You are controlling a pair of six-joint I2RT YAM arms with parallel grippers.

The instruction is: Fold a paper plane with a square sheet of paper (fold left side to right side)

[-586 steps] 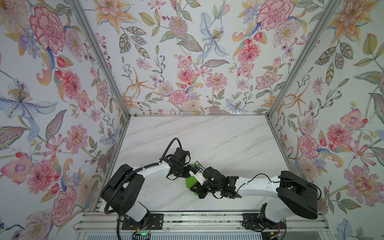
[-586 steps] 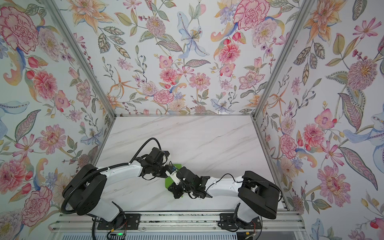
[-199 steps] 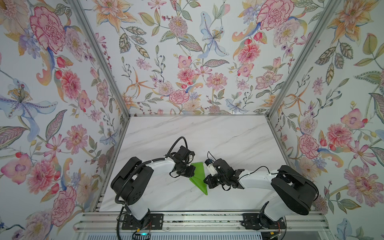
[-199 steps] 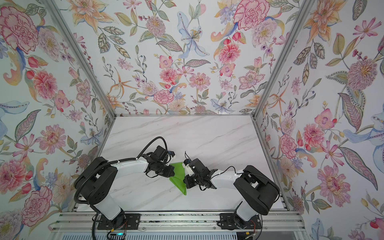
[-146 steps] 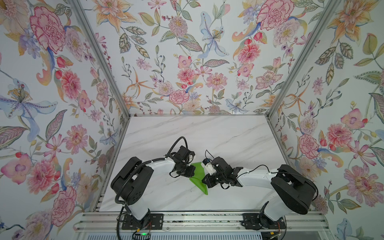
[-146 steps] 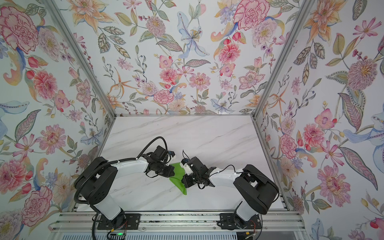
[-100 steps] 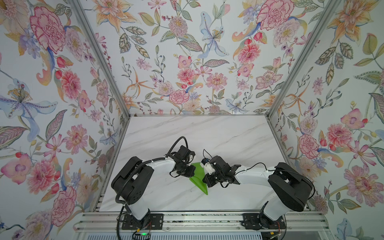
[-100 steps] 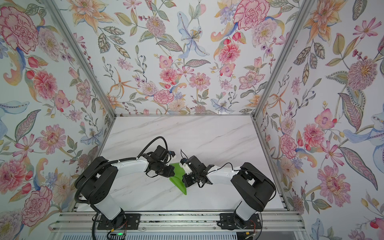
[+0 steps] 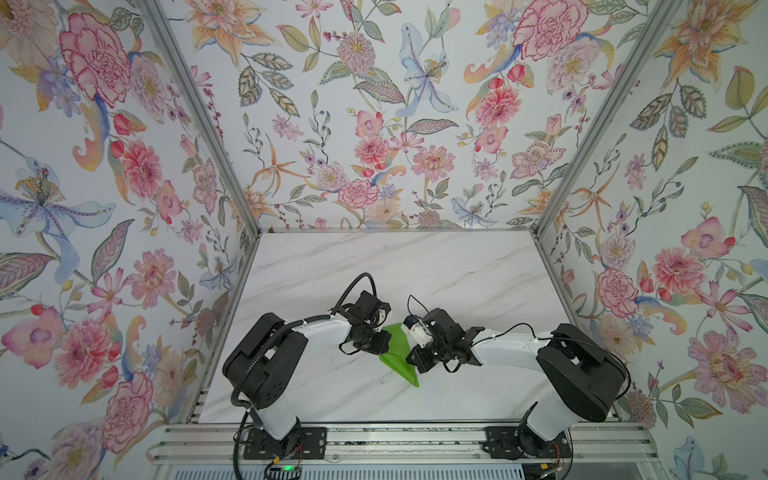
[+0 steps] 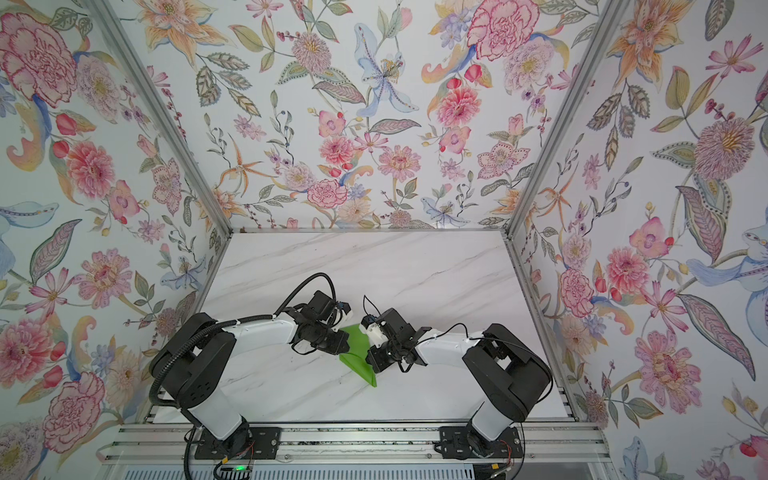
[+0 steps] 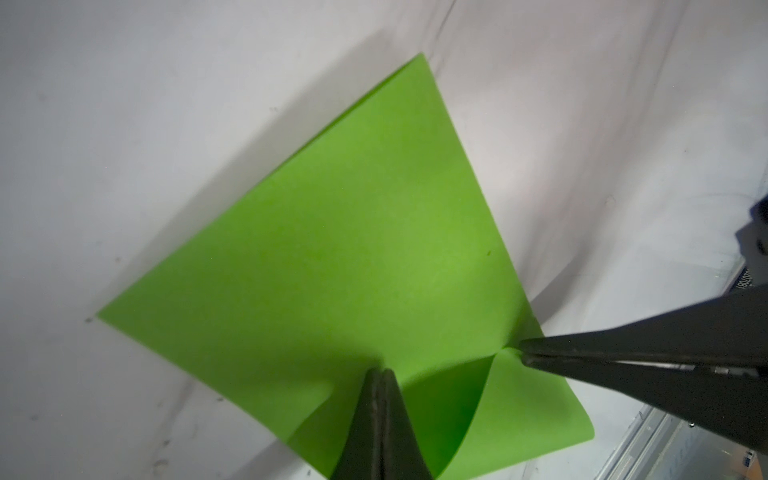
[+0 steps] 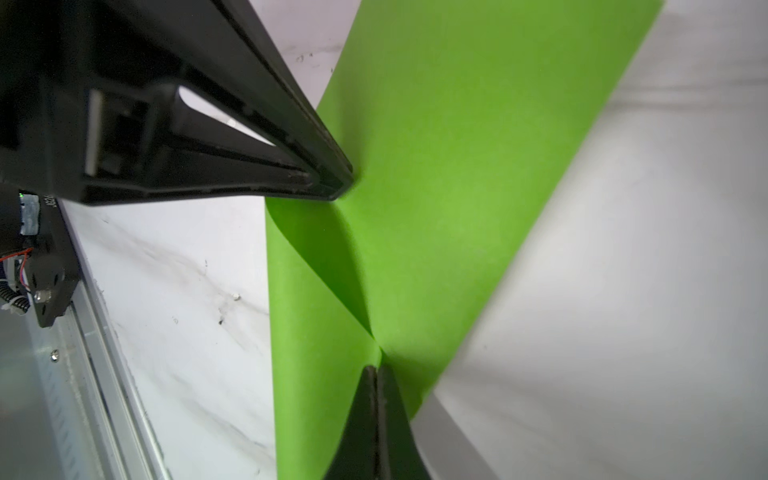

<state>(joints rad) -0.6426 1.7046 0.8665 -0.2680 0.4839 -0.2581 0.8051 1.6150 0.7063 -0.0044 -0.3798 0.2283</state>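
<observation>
Left wrist view: left gripper point(image 11: 380, 374) jaws closed, tip pressing square sheet of paper point(image 11: 353, 249); right gripper point(image 11: 524, 352) same. Sheet part-folded, mid-table point(image 9: 415, 266), near front edge. Step, likely: creasing. Next: run 2 tips along crease, flatten curled flap.

Green paper point(image 9: 395, 351) lies on white marble table point(image 9: 415, 266), near front, in middle. Paper folded, looks like triangle, sharp tip points to front. Left gripper point(image 9: 385, 337) at paper's left edge. Right gripper point(image 9: 411, 357) at paper's right edge. Grippers close together, paper between them. Fingers too hidden to see well. Left arm point(image 9: 320, 330) and right arm point(image 9: 507, 353), white and black, bend in from front corners. Flower walls point(image 9: 374, 124) on three sides. Metal rail point(image 9: 395, 440) along front, tiny green light point(image 9: 286, 468) below it.
</observation>
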